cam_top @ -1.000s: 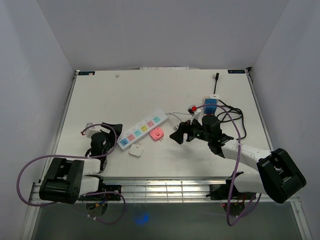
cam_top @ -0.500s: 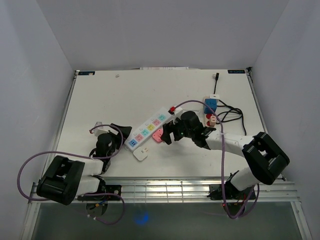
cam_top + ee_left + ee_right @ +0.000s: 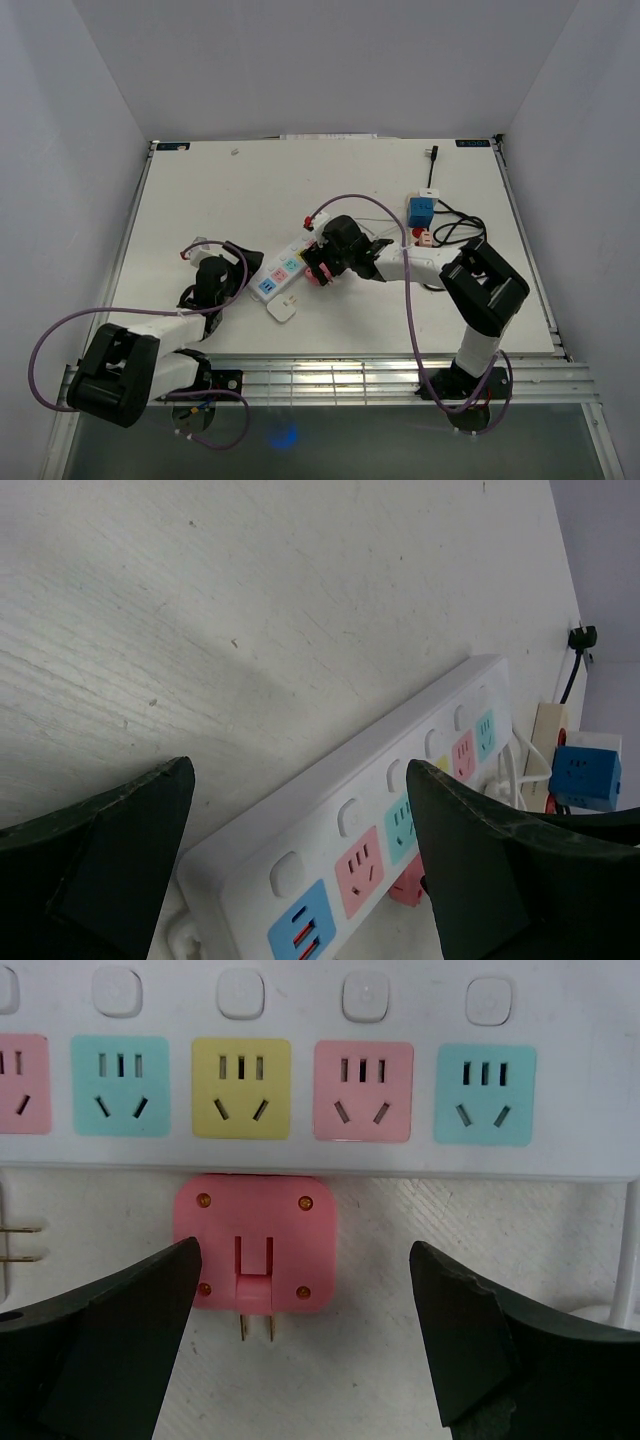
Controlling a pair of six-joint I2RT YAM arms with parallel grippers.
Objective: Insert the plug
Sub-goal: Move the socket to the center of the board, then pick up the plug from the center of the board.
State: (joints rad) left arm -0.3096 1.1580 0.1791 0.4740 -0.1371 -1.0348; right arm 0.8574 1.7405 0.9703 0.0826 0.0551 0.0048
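Note:
A white power strip (image 3: 283, 266) with coloured sockets lies slanted mid-table; it also shows in the right wrist view (image 3: 300, 1000) and the left wrist view (image 3: 330, 815). A pink plug (image 3: 253, 1242) lies flat against the strip's near side, its two prongs pointing away from the strip. In the top view it (image 3: 321, 277) is partly covered by my right gripper (image 3: 318, 264). My right gripper (image 3: 300, 1350) is open, its fingers either side of the pink plug and apart from it. My left gripper (image 3: 300, 880) is open and empty, just off the strip's blue USB end (image 3: 266, 287).
A white plug (image 3: 281, 310) lies near the strip's blue end; its prongs (image 3: 15, 1243) show at the left edge of the right wrist view. A blue adapter (image 3: 420, 211), black cables (image 3: 458, 226) and a black plug (image 3: 433, 155) lie at the back right.
My right gripper has swept left from beside the blue adapter to over the pink plug. My left gripper has moved right, up to the strip's blue end. The strip has shifted slightly.

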